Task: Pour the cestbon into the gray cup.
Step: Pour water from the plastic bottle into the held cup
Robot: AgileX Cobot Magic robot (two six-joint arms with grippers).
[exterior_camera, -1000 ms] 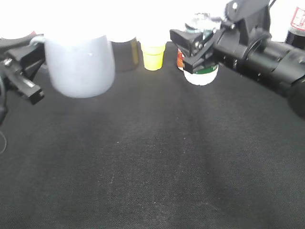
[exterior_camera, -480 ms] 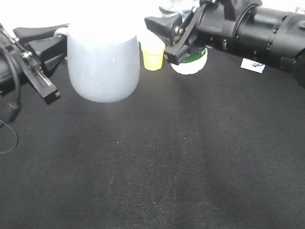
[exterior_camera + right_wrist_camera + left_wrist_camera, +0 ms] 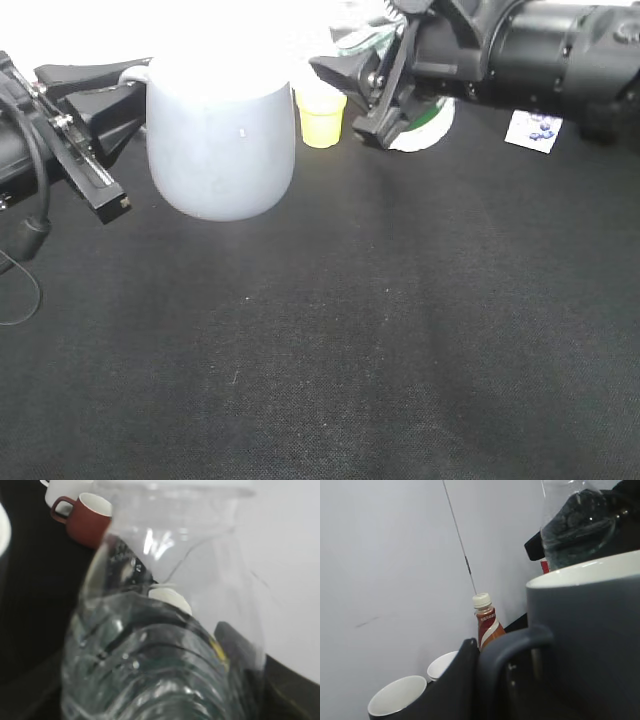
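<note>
Cestbon: the cestbon [image 3: 420, 112] sits clamped in the right gripper [image 3: 385, 85] above the worktop [image 3: 340, 340], just right of the gray cup [image 3: 220, 140].
Cestbon axis: tilted, base low toward the right, upper end leaning left toward the cup; water visible inside.
Gray cup: upright, raised, its handle grasped by the left gripper [image 3: 100, 135].
Behind: a yellow cup [image 3: 321, 115].
</note>
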